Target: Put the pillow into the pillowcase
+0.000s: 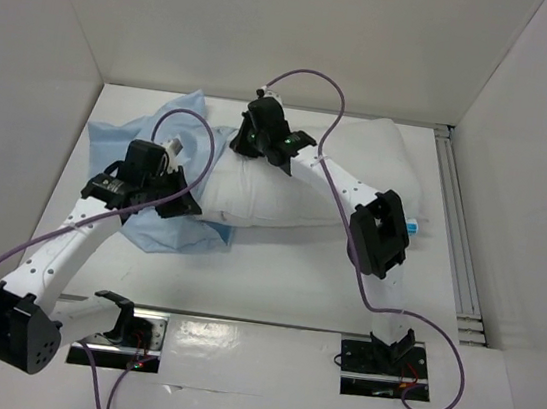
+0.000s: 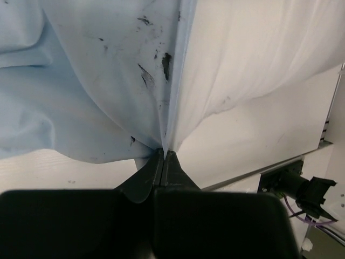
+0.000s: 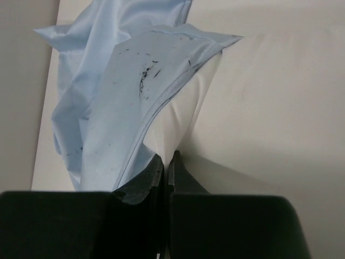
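The white pillow (image 1: 358, 175) lies across the middle and right of the table. The light-blue pillowcase (image 1: 126, 135) lies crumpled at its left end and covers that end's edge. My left gripper (image 1: 187, 208) is at the pillow's near-left corner. In the left wrist view it (image 2: 163, 152) is shut on the pillowcase (image 2: 81, 108) hem, with the pillow (image 2: 253, 65) just right of it. My right gripper (image 1: 251, 143) is at the far-left corner. In the right wrist view it (image 3: 168, 157) is shut on a fold of white pillow (image 3: 280, 97) fabric, with the pillowcase (image 3: 108, 108) hem draped beside it.
White walls close in the table at left, back and right. A metal rail (image 1: 459, 239) runs along the right edge. A small blue and white object (image 1: 412, 224) lies by the right arm's elbow. The arm base plates (image 1: 378, 365) sit at the near edge.
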`<control>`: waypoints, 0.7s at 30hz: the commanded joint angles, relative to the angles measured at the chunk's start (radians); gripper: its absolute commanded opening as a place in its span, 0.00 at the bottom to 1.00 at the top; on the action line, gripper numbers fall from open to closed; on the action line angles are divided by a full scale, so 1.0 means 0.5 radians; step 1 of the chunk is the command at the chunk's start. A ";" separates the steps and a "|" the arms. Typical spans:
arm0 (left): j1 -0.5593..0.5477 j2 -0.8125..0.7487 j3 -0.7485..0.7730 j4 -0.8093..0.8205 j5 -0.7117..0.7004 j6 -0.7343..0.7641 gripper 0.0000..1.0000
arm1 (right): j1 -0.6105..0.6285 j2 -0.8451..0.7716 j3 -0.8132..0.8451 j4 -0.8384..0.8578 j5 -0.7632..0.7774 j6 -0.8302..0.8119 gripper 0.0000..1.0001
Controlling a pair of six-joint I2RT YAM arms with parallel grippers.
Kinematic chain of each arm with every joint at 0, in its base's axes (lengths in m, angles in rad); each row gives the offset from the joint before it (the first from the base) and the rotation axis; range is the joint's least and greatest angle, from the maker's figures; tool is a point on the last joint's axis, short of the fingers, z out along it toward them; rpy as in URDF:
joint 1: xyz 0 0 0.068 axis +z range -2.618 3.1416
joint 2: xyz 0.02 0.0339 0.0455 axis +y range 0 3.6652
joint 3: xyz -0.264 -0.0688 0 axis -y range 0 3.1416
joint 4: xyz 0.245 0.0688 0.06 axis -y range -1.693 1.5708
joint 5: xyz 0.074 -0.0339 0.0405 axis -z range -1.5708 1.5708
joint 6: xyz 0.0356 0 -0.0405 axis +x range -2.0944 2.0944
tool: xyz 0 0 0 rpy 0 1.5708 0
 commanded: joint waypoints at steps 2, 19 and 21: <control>0.002 -0.059 0.025 -0.189 0.184 0.091 0.00 | -0.101 0.150 0.283 -0.066 0.043 0.078 0.00; 0.002 0.144 0.571 -0.327 0.249 0.171 0.00 | 0.022 0.350 0.115 0.004 0.258 -0.005 0.00; 0.002 0.177 0.596 -0.303 0.249 0.152 0.00 | 0.040 0.307 0.026 0.026 0.279 0.014 0.00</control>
